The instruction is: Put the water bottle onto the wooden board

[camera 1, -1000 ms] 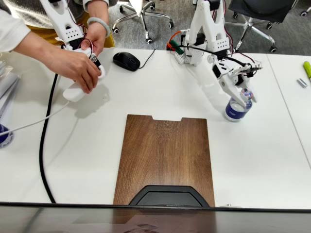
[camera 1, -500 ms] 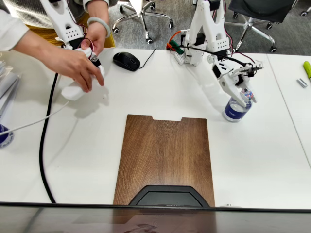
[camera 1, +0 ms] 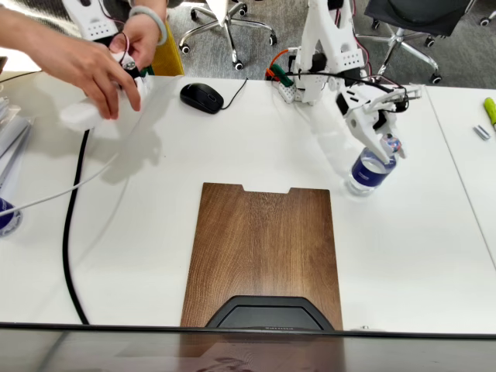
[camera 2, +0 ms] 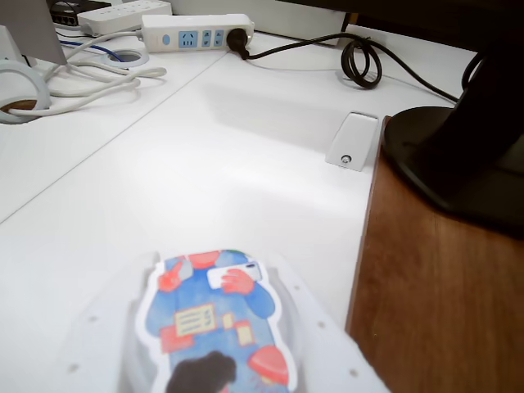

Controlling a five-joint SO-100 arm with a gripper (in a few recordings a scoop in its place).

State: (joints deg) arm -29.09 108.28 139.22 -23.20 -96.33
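My gripper (camera 1: 385,144) grasps the one water bottle (camera 1: 364,173), just right of the one wooden board (camera 1: 263,248); a monitor stand (camera 2: 463,155) sits on its near end.

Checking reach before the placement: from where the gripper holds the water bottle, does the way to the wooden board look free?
Probably yes. The gripper grips the water bottle just right of the wooden board, with bare table between them and a free far end.
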